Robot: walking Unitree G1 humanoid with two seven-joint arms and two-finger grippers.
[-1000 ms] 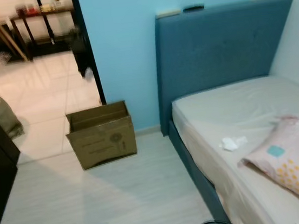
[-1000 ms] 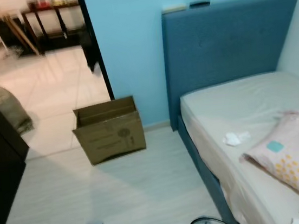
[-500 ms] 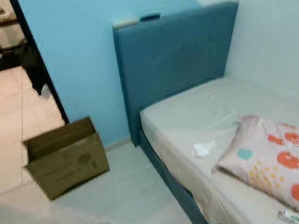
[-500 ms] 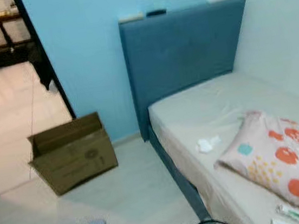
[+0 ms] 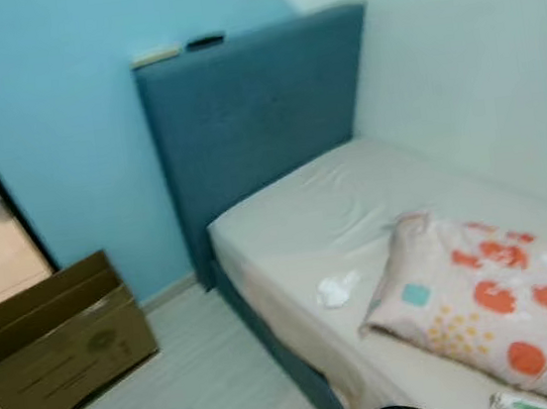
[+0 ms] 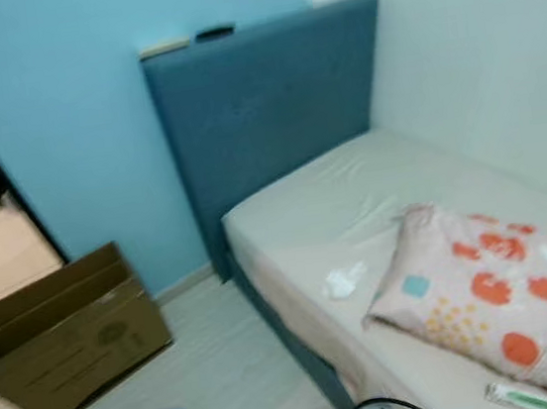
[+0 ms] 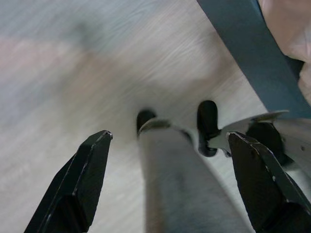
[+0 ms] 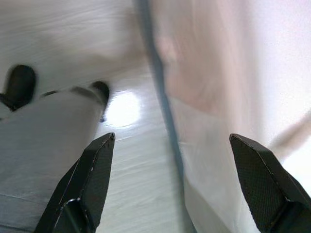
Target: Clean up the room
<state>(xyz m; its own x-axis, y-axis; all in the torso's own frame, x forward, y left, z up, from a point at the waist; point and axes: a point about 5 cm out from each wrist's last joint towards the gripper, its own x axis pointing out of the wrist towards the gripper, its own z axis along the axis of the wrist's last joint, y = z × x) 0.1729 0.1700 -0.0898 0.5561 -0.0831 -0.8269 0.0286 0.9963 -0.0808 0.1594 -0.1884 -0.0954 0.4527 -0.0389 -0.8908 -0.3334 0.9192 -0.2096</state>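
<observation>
While both grippers (image 7: 167,182) (image 8: 170,182) hang released over floor: bed (image 5: 353,205), pillow (image 5: 485,298), tissue (image 5: 336,290) beside it, box (image 5: 56,341) left

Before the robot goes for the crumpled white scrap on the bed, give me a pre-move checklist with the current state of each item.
1. Target in sight: ok. The crumpled white scrap lies on the mattress, beside the patterned pillow.
2. Left gripper free: ok, open and empty, over the floor.
3. Right gripper free: ok, open and empty, beside the bed edge.
4. Drop-off ready: ok. The cardboard box stands open on the floor.
5. Within reach of the scrap: cannot tell.
6. Image steady: not ok, the wrist views are blurred.
</observation>
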